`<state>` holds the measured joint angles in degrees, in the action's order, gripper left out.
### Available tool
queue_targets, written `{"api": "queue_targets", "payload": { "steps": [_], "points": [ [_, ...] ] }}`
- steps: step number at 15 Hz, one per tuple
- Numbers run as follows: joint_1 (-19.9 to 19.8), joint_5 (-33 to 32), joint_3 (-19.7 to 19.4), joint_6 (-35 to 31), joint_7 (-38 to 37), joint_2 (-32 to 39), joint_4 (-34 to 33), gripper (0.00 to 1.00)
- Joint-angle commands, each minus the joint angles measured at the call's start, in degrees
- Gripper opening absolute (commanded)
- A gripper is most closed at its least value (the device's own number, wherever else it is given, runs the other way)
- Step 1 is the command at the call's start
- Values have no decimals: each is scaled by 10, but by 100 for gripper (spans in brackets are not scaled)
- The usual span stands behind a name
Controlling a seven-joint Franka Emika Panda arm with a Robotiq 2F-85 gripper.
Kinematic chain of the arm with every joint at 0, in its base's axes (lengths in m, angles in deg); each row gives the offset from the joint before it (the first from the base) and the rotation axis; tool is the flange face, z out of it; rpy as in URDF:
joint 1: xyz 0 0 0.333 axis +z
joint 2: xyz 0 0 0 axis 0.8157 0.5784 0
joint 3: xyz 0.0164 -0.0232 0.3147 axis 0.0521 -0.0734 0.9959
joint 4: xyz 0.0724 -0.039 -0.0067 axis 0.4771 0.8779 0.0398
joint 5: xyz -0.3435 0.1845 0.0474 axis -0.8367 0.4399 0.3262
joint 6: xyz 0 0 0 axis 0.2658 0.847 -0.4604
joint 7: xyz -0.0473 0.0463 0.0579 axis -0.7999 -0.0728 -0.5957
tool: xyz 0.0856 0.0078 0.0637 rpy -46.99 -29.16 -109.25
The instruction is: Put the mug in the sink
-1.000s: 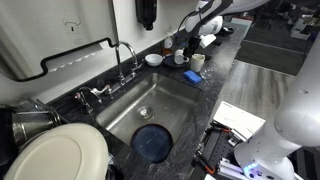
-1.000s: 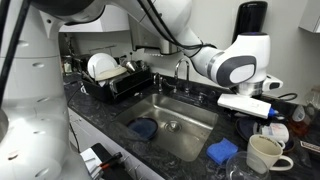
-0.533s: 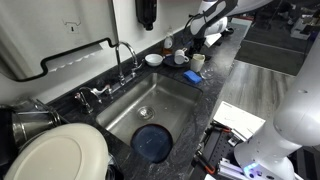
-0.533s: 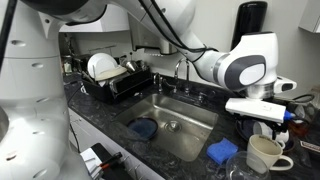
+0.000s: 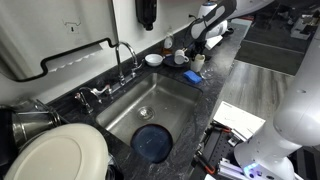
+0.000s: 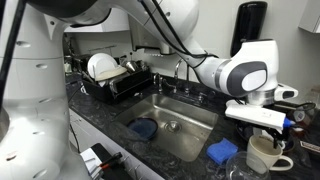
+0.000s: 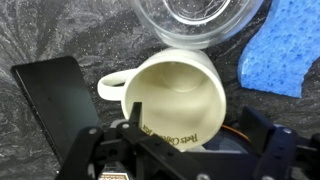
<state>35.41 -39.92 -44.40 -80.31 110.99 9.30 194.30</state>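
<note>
Cream glossy mug (image 7: 180, 95) — empty, upright on dark speckled countertop (image 7: 60, 30), beside blue sponge (image 7: 280, 55), gripper (image 7: 185, 150) spread apart above it

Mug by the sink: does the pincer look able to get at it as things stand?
Probably yes. In the wrist view the open pincer hangs right above the mug, nothing between them; the glass bowl and blue sponge lie beside it.

Soft, even indoor light is cast from above, and a dull sheen is seen on the steel of the sink (image 5: 172, 95) in both exterior views. The white robot arm (image 6: 25, 110), close to the lens, is rendered bright and blurred. In the wrist view the mug (image 7: 185, 90) is brightly lit, while the gripper (image 7: 182, 146) is left in shadow.
</note>
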Motion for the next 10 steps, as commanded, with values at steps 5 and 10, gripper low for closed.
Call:
{"api": "queue_targets", "payload": {
  "steps": [5, 10],
  "points": [
    [-12, 13, 17, 5, 2, 15, 6, 66],
    [-11, 11, 18, 5, 1, 13, 7, 31]
  ]
}}
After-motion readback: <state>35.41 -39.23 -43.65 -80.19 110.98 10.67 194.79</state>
